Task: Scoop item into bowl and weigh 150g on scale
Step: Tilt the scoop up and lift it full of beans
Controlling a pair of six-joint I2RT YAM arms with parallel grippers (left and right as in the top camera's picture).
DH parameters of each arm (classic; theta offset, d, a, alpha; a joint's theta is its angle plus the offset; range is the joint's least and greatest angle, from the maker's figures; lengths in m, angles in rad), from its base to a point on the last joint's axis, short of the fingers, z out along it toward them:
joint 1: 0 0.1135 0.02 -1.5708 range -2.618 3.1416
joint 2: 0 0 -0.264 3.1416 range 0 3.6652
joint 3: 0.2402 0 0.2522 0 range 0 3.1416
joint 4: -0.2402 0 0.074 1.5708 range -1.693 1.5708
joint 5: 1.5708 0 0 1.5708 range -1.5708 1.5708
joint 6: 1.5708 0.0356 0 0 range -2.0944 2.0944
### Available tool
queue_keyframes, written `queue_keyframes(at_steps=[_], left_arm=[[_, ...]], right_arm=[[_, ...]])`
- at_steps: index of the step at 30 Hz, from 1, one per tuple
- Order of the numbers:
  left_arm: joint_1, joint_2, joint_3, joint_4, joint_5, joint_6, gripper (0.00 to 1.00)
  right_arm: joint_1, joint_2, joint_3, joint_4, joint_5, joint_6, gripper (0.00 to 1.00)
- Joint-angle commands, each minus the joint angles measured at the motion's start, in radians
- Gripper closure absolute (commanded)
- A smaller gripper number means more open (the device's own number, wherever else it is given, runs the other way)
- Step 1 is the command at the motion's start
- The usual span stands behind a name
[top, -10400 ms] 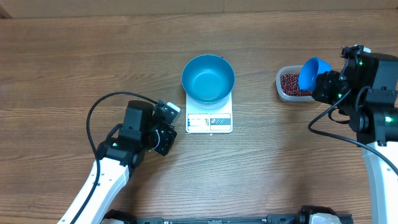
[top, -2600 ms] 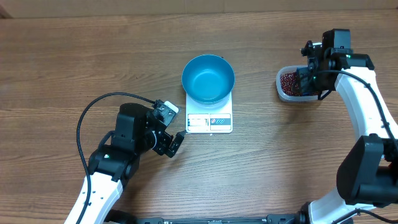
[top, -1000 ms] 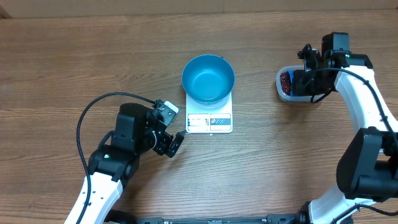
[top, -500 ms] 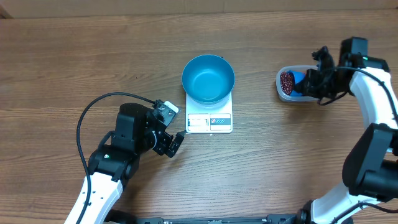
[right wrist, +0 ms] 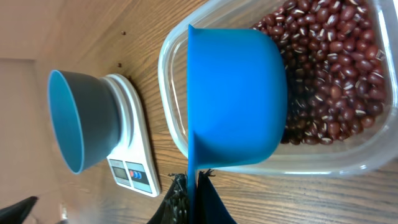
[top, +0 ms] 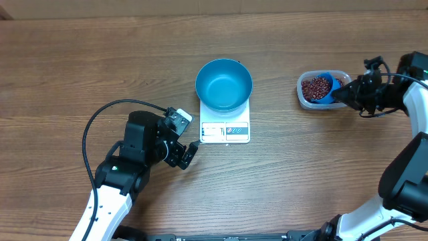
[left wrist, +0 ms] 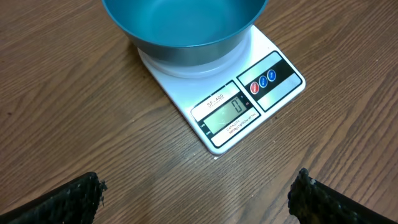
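The blue bowl [top: 224, 84] stands on the white scale [top: 225, 131], which reads 0 in the left wrist view, where bowl [left wrist: 186, 28] and scale [left wrist: 239, 109] lie just ahead of my open left gripper [left wrist: 196, 200]. From overhead that gripper [top: 188, 154] sits left of the scale with nothing in it. The dark red beans [top: 311, 88] lie in a clear tub [top: 342, 74]. My right gripper [top: 346, 92] is shut on the handle of a blue scoop [top: 327, 82], whose cup sits in the tub with beans. Up close the scoop [right wrist: 236, 106] covers part of the beans [right wrist: 339, 68], held by the right gripper [right wrist: 196, 194].
A black cable [top: 110, 110] loops beside the left arm. The right wrist view also shows the tub wall [right wrist: 171, 118], the bowl [right wrist: 78, 118] and the scale [right wrist: 134, 165] beyond it. The right arm reaches in from the table's right edge.
My right arm has moved down and turned the scoop in the tub, so beans now show at its cup. The left arm has risen a little and opened its gripper.
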Motion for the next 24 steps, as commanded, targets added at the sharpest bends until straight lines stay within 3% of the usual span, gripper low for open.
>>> queue_keyframes(at_steps=[1, 17, 24], left_arm=[[0.003, -0.01, -0.005, 0.003, 0.002, 0.0, 0.0], [0.003, -0.011, -0.005, 0.003, 0.002, 0.0, 0.0], [0.003, -0.011, -0.005, 0.003, 0.002, 0.0, 0.0]], right_arm=[[-0.021, -0.001, -0.004, -0.013, -0.071, -0.001, 0.96], [-0.115, -0.001, -0.004, -0.097, -0.186, -0.035, 0.96], [-0.164, -0.001, -0.004, -0.115, -0.354, -0.103, 0.96]])
